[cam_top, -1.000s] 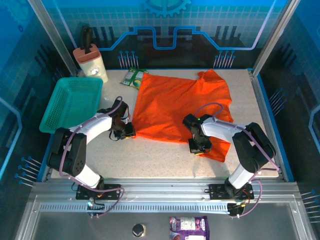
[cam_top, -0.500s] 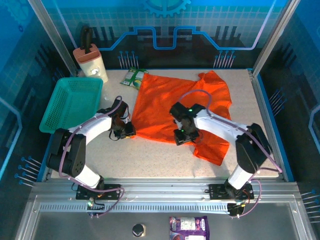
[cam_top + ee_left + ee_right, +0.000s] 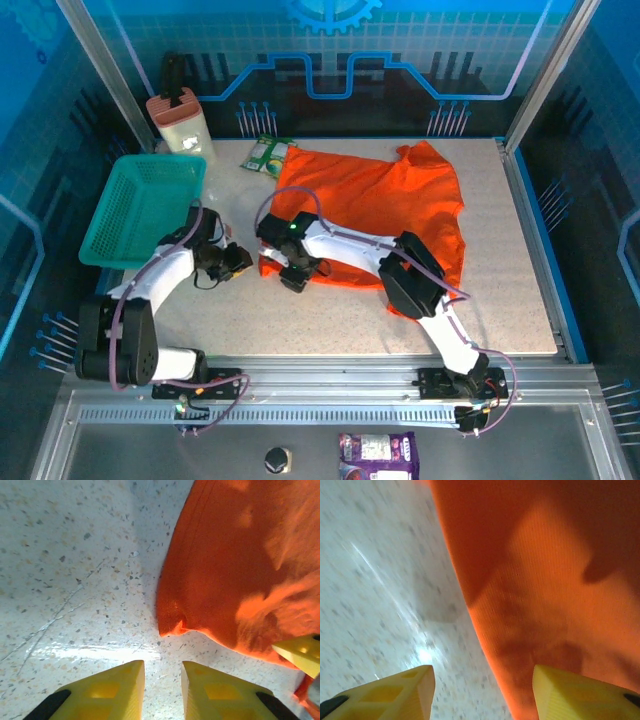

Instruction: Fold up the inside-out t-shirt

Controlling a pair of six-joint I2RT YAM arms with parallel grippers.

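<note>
Straddling inside-out t-shirt [image 3: 380,200] hem, right hand [image 3: 481,676] wide; left hand [image 3: 163,669] narrow, empty, beside corner. Risk: shallow pinch slips, cloth bunches.

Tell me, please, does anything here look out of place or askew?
The inside-out t-shirt lies skewed and wrinkled, not square to the table. A green packet sits at its far left corner. A purple packet lies off the table, on the near metal ledge.

The inside-out t-shirt [image 3: 545,580] is being shown as matt, finely ribbed cloth, the desk [image 3: 75,580] as smooth, speckled, glossy stone-like slab, the fingers [image 3: 117,682] of the left hand [image 3: 163,667] as smooth yellow plastic, and the basket [image 3: 140,205] as teal plastic mesh.
</note>
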